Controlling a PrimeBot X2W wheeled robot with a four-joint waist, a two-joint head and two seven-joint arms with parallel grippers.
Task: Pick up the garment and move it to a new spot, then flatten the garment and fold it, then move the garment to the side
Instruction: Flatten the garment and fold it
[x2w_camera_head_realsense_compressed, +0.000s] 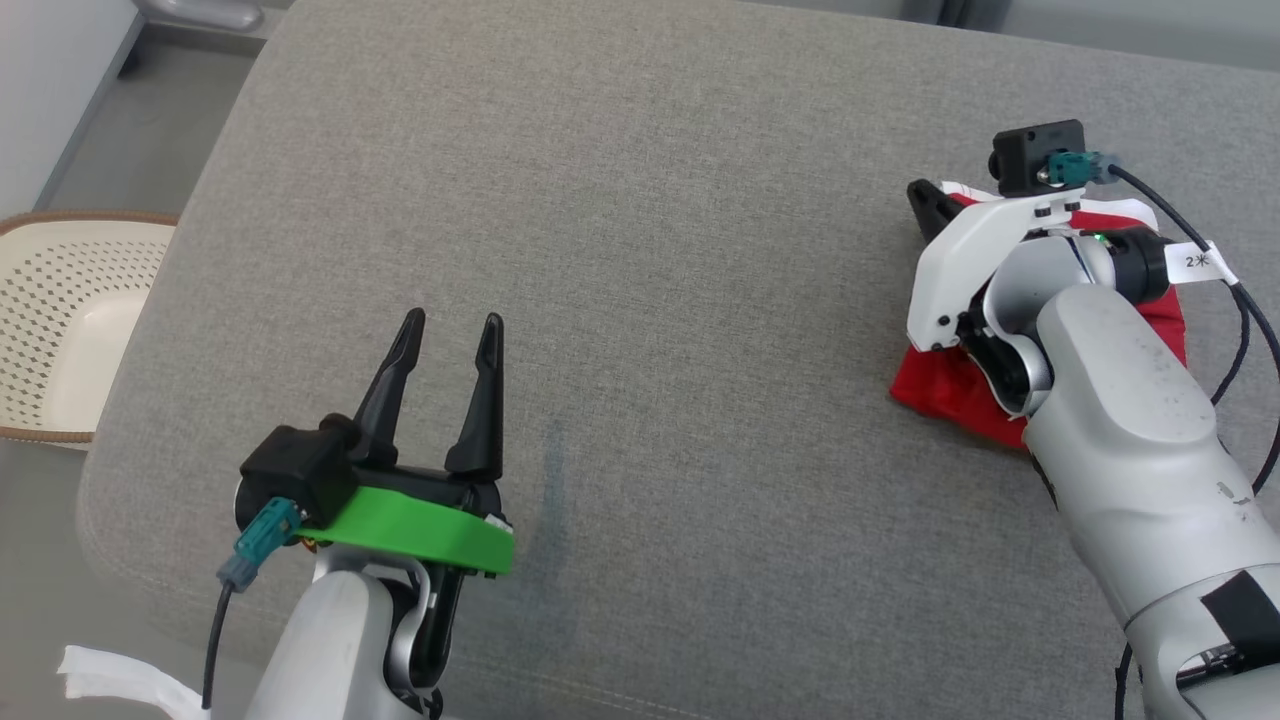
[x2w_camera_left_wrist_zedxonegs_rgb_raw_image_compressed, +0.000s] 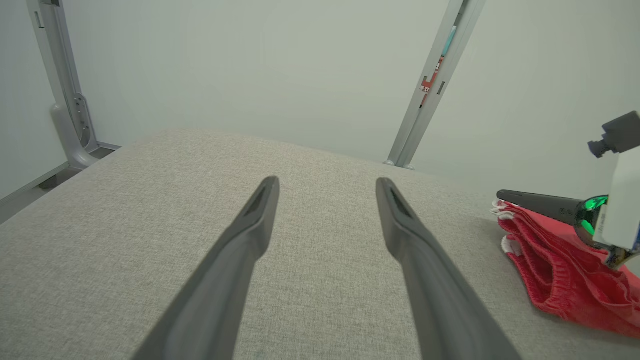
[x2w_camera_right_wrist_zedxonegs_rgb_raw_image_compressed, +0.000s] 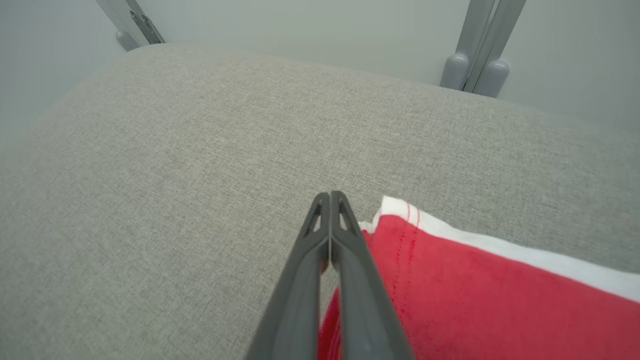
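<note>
A: Garment (x2w_camera_head_realsense_compressed: 945, 385) first. Where?
B: Right side of the head frame, on the grey cushion (x2w_camera_head_realsense_compressed: 640, 250). Red with white trim, folded into a small thick stack, partly hidden under the right arm (x2w_camera_head_realsense_compressed: 1130, 400).
A: Right end effector (x2w_camera_right_wrist_zedxonegs_rgb_raw_image_compressed: 330, 196)?
B: Closed, fingers (x2w_camera_right_wrist_zedxonegs_rgb_raw_image_compressed: 350, 260) pressed together, laid across the top of the stack, tips poking past its upper-left corner over bare cushion. Pinching cloth lower down or not: cannot tell.
A: Left end effector (x2w_camera_head_realsense_compressed: 452, 318)?
B: Lower left of the head frame. Spread wide, holding nothing, well apart from the stack.
A: Stage?
B: Probably the last: folded already, ready for shifting aside. Judgement only.
A: Risks from here?
B: Several. Could drag only the top layer if pushed from above with closed fingers, leaving the lower layers stuck on the rough weave and undoing the fold. Could skate over the cloth without moving it if pressed too lightly. Could pull the stack open on lifting away, given a fold snagged between the fingers. Could also send it off the cushion if carried too far right; margin on that side hard to judge.
A: Basket (x2w_camera_head_realsense_compressed: 60, 290) at the left edge?
B: Beside the cushion, well apart from both arms. No bearing on this step.
</note>
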